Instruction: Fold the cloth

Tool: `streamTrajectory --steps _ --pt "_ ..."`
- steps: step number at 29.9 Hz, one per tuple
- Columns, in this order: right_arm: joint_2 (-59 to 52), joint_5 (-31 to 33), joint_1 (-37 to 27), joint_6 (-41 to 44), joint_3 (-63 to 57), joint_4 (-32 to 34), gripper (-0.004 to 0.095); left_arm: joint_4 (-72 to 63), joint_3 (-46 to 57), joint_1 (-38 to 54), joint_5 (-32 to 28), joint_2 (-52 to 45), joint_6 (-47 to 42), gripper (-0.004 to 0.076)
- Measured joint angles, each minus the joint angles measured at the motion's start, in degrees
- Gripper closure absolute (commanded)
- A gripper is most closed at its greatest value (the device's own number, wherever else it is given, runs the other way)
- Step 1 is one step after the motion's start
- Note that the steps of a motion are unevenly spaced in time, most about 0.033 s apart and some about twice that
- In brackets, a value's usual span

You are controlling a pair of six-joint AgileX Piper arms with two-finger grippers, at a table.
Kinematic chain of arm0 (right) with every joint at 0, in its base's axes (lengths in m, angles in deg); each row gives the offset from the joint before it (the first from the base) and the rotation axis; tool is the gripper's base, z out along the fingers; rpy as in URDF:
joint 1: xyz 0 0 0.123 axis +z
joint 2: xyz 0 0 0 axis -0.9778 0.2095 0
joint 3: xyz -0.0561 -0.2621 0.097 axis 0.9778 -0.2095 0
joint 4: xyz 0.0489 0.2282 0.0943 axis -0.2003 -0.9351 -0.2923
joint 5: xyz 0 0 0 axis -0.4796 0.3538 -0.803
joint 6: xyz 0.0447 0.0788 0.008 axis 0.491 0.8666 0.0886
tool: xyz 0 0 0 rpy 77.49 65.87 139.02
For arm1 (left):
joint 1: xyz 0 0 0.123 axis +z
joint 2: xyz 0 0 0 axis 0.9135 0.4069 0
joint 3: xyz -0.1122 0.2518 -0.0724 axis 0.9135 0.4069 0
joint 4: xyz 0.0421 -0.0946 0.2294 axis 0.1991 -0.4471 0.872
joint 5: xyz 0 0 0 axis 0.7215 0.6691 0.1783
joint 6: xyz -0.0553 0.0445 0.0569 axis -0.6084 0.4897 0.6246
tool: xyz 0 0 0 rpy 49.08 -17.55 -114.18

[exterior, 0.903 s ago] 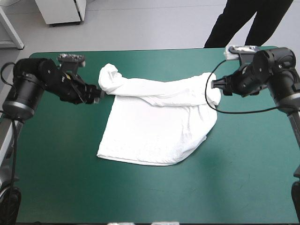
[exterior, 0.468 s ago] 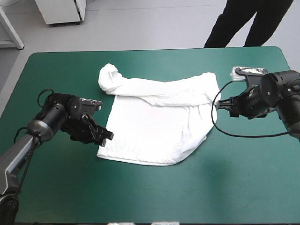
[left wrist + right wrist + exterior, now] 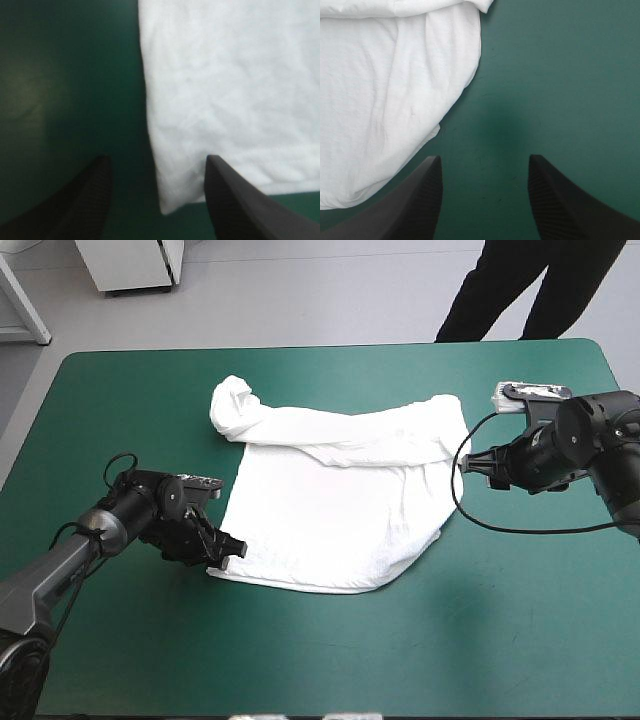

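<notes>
The left gripper [image 3: 227, 545] sits low, jaws wide apart astride the near-left corner of the white T-shirt [image 3: 340, 510], which lies spread mid-surface [image 3: 500, 620]. The right gripper [image 3: 468, 466] hovers beside the T-shirt's right edge, jaws spread, gripping nothing.

The T-shirt [image 3: 330, 510] lies spread on the teal-green table [image 3: 520, 630].

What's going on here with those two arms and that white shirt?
Two robot arms are folding a white T-shirt, which lies mostly flat on the teal-green table. The left gripper is open around the shirt's near left corner, not yet gripping it. The right gripper is open over bare cover beside the shirt's right edge.
</notes>
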Motion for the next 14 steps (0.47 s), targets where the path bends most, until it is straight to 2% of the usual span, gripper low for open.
streamTrajectory --steps 2,4,6,7,9,14 --pt "0.0 0.0 0.0 0.0 0.0 0.0 0.0423 0.0 -0.2 -0.1 0.1 2.1 0.0 0.0332" --pt "0.0 0.0 0.0 0.0 0.0 0.0 0.0423 0.2 -0.7 -0.4 0.8 3.5 0.0 0.0391" --pt "0.0 0.0 0.0 0.0 0.0 0.0 0.0422 1.3 -1.3 -1.3 2.0 4.6 0.0 0.0496" --pt "0.0 0.0 0.0 0.0 0.0 0.0 0.0422 2.0 -1.5 -1.8 2.3 4.9 0.0 0.0602" --pt "-0.1 0.2 0.0 0.0 0.0 -0.2 0.0422 2.2 -2.0 -3.5 2.4 5.5 0.0 0.0730" --pt "-0.1 0.3 0.6 -0.3 -1.0 -1.3 0.0422 4.9 -2.1 -8.2 1.9 5.6 0.0 0.0734"
